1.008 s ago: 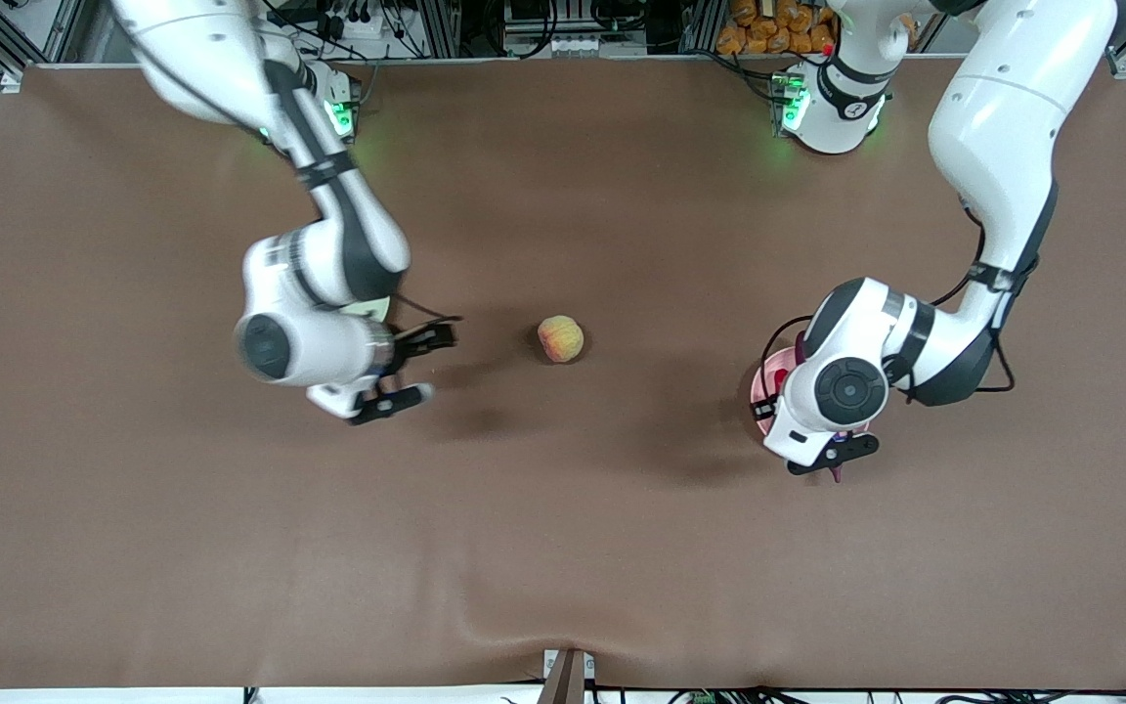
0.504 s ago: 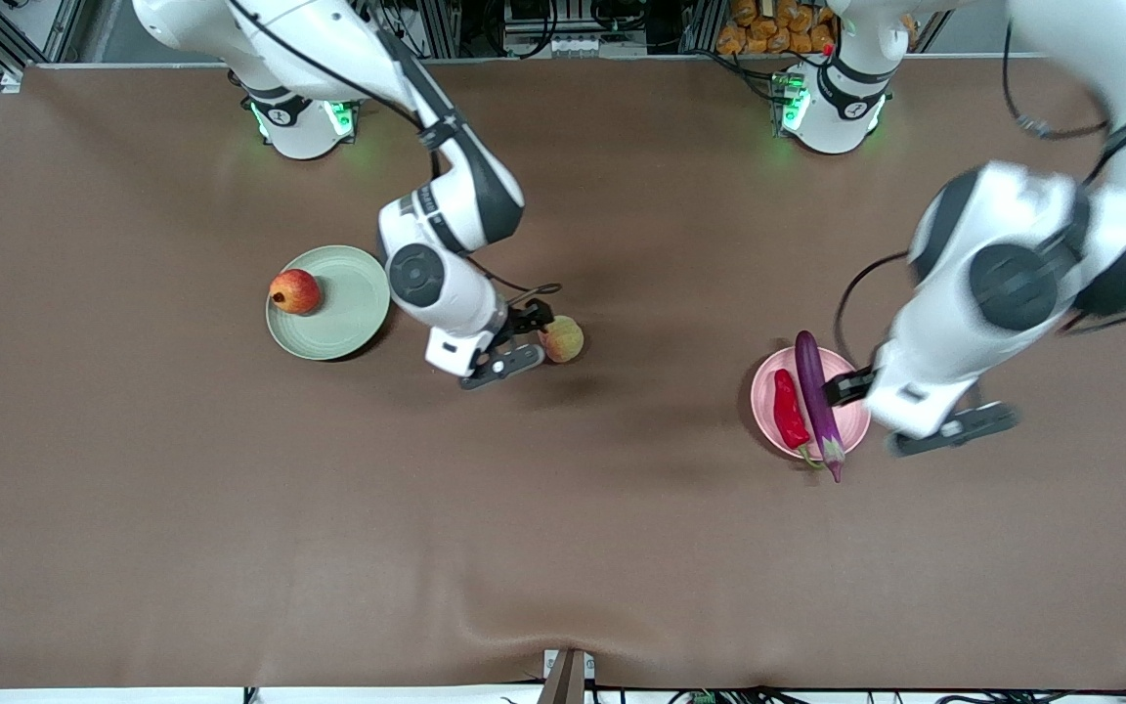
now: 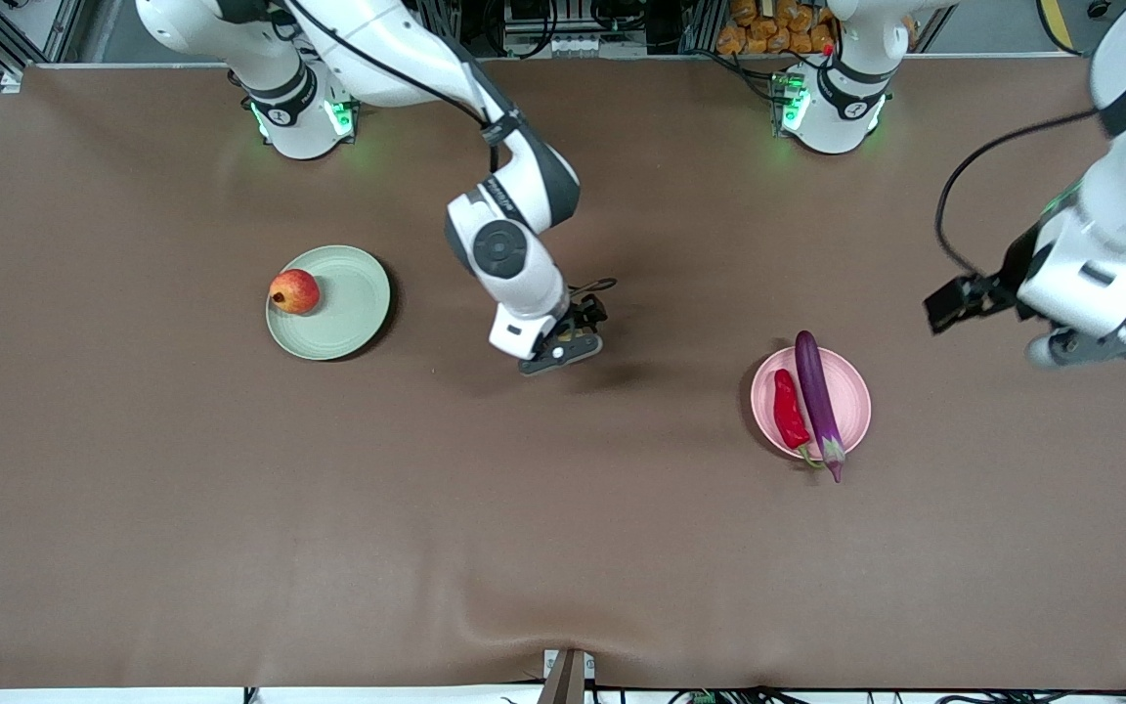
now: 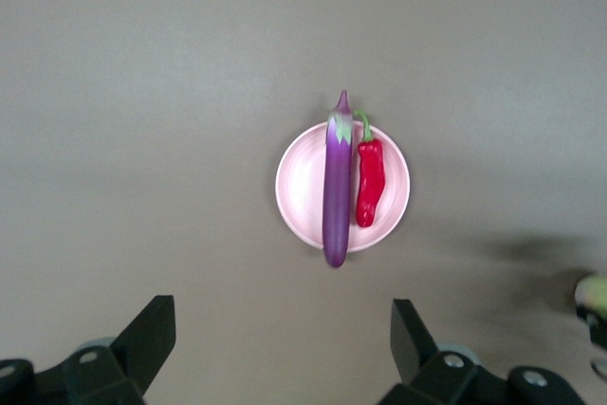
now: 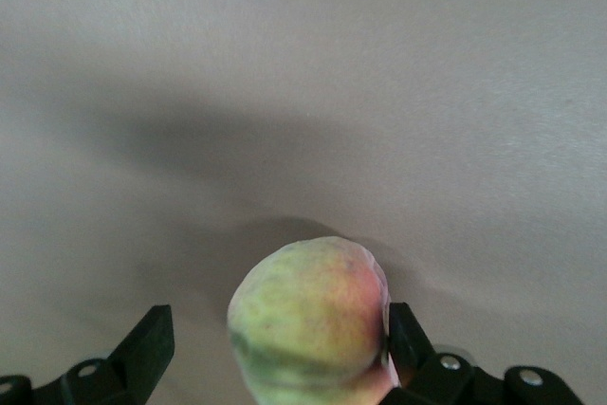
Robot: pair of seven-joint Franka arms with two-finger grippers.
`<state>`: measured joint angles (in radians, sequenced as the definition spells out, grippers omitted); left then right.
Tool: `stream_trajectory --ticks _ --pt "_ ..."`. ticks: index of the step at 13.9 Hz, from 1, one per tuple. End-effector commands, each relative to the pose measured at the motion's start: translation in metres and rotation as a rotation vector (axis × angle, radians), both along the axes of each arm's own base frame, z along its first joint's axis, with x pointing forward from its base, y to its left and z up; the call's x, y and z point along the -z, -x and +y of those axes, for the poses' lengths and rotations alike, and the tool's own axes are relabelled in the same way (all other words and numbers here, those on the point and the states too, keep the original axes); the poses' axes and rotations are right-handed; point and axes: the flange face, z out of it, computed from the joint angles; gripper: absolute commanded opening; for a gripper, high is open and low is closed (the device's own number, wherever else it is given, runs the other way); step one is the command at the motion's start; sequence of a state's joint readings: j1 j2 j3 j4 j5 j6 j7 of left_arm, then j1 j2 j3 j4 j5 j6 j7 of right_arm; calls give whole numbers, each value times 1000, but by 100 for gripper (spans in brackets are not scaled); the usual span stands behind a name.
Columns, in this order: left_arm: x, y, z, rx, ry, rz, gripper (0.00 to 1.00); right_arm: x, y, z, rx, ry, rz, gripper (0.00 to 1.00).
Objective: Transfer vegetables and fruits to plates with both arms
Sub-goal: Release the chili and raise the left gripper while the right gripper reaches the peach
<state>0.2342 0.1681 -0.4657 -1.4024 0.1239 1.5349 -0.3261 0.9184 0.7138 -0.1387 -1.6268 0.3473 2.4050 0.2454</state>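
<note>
The peach [image 5: 303, 320] lies on the table mid-way between the plates, between the fingers of my right gripper [image 5: 277, 329]. The gripper is open around it, one finger touching it and a gap at the other. In the front view the right gripper [image 3: 578, 330] hides the peach. The pomegranate-like fruit [image 3: 294, 290] sits on the green plate [image 3: 353, 303]. The eggplant [image 3: 817, 396] and the chili [image 3: 788, 411] lie side by side on the pink plate [image 3: 856, 391]. My left gripper [image 3: 1027, 325] is open and empty, high over the table at the left arm's end. Its wrist view shows the eggplant [image 4: 337, 187], the chili [image 4: 369, 182] and the pink plate [image 4: 299, 187].
The brown table cover [image 3: 563, 548] is bare nearer the front camera. The eggplant's stem end overhangs the pink plate's rim on the side toward the front camera. The green-lit arm bases [image 3: 299, 117] stand along the table's edge farthest from the camera.
My right gripper moved from beside the green plate to the peach and now straddles it. My left gripper rose from the pink plate and moved toward the left arm's end of the table.
</note>
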Motion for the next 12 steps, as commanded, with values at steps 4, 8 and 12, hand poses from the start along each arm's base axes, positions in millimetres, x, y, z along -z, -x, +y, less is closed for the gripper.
stream_trajectory --ticks 4,8,12 --pt "-48 51 46 144 46 23 100 16 -4 0 -33 63 -31 100" --pt "-36 86 85 181 95 66 100 14 -4 -2 -30 66 -22 51" --pt "-33 86 77 173 95 84 100 -22 -21 -33 31 54 -10 24"
